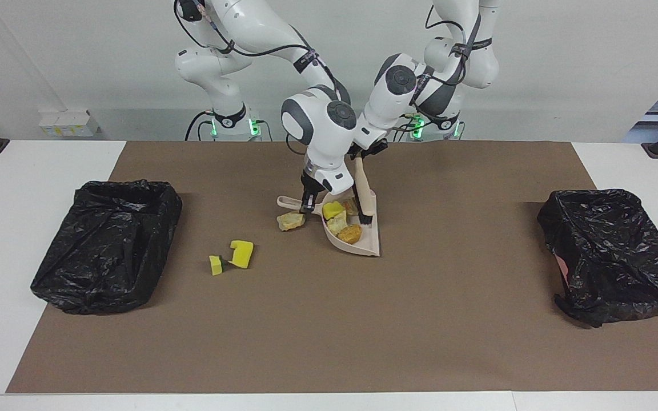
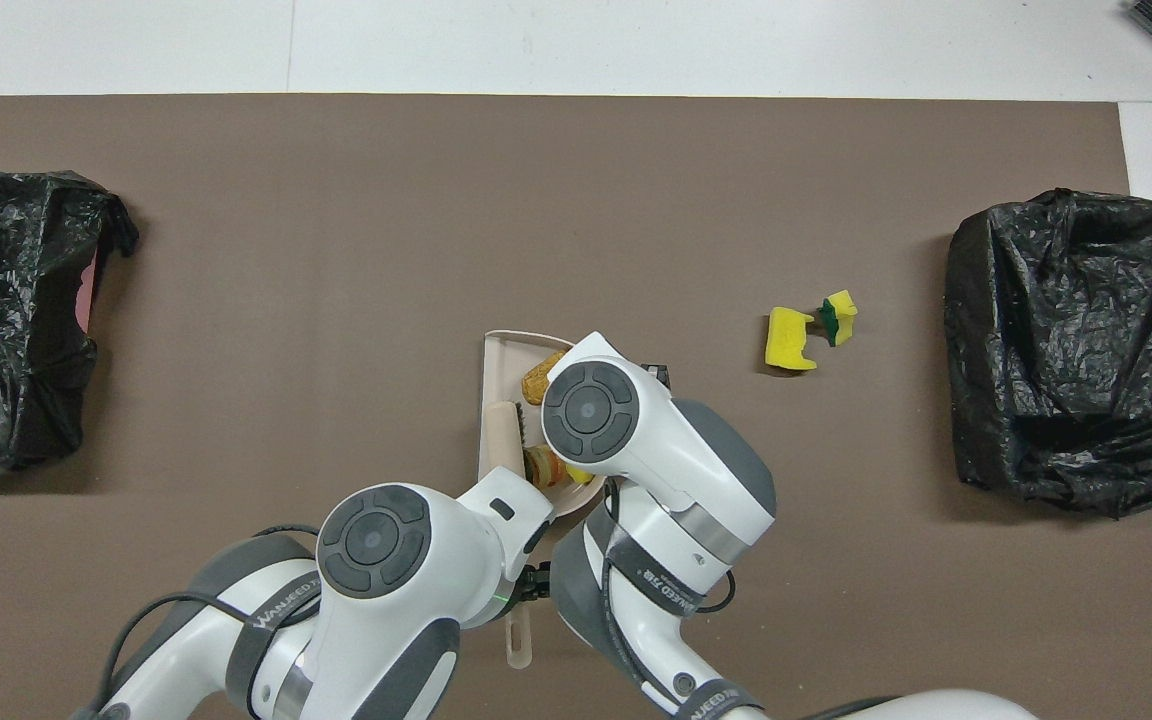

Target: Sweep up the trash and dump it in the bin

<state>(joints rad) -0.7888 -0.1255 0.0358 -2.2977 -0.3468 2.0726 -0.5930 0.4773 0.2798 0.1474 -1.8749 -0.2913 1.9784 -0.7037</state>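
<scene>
The right gripper is closed on the handle of the beige dustpan, which lies flat on the brown mat near the middle of the table, somewhat toward the robots' edge. The left gripper grasps the handle of the beige brush, whose dark bristles sit inside the pan against the heap. Of the trash, a yellow sponge chunk, a pale crusty lump and an orange-brown bread-like lump lie in the pan; a tan lump rests on the mat just outside it, beside the handle; and two yellow sponge pieces lie well apart from the pan, toward the right arm's end. To sweep well, the pan's lip should probably stay pressed flat to the mat while the brush draws scraps inward with short, low strokes, since the light, springy sponge looks apt to bounce or roll off the open front, and the rough bread lumps may snag on the bristles. The pan appears to be smooth, rigid plastic with low walls, so it likely needs tilting back before any lift. Two bins lined with crinkled, glossy black bags stand at either end of the table.
</scene>
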